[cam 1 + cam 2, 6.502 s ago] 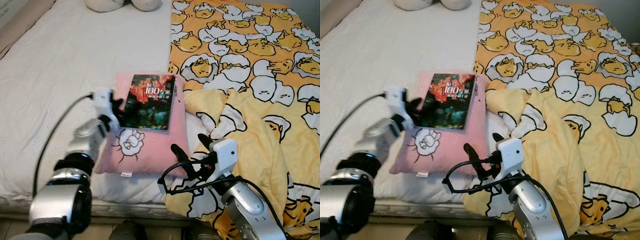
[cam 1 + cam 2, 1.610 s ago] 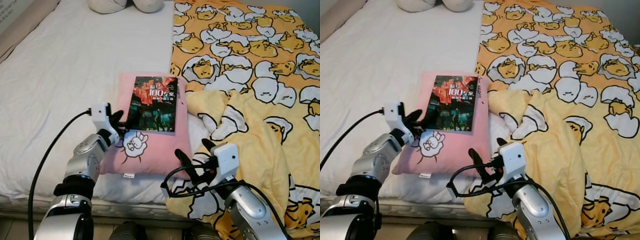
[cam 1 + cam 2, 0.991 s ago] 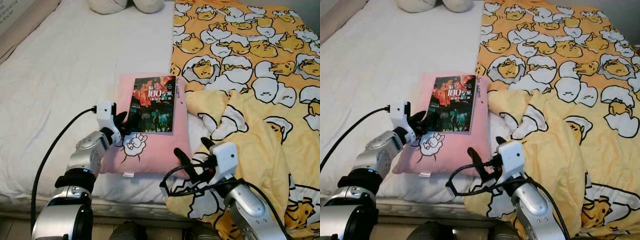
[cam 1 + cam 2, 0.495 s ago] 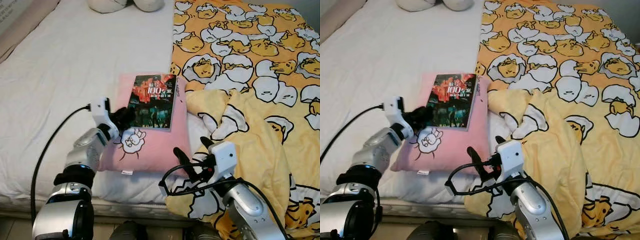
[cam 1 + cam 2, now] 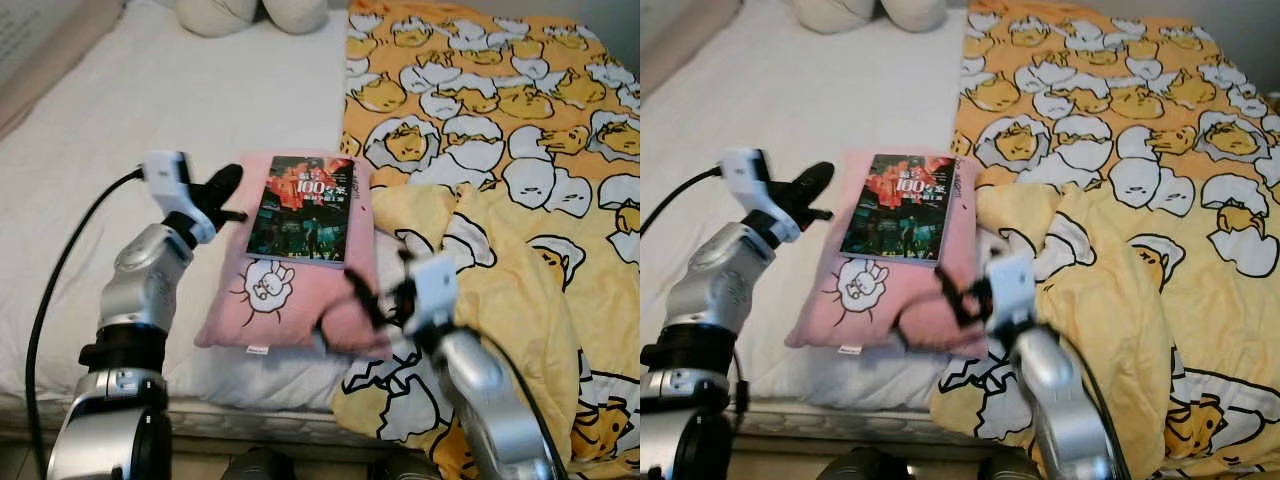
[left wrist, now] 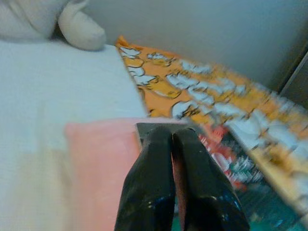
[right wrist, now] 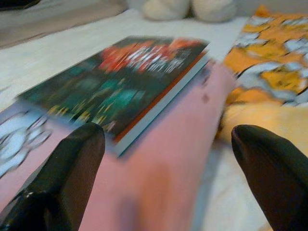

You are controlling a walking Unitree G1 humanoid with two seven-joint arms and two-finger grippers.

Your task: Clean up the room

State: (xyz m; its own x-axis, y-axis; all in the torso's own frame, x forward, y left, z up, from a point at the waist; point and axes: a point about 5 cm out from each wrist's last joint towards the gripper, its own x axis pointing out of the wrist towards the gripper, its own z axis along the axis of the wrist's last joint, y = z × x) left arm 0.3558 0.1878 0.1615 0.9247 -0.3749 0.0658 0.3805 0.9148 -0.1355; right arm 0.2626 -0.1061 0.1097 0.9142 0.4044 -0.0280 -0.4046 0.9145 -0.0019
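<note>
Two pincers flank a book [image 5: 303, 209] lying on a pink pillow [image 5: 290, 290] at frame centre, on the bed [image 5: 120, 150]. The left pincer [image 5: 222, 186], fingers pressed together and empty, now hovers raised off the pillow's upper-left edge, clear of the book it touched earlier. The right pincer [image 7: 168, 159], spread wide, has advanced onto the pillow's lower-right corner beside the yellow duvet [image 5: 520, 200].

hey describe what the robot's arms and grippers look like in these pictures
Both arms are silver, jointed segments with black bands. Each wrist carries a white boxy block, and a loose black cable loops off it. The left gripper and right gripper each have two long, glossy black fingers with rounded tips. No markings can be made out.
</note>
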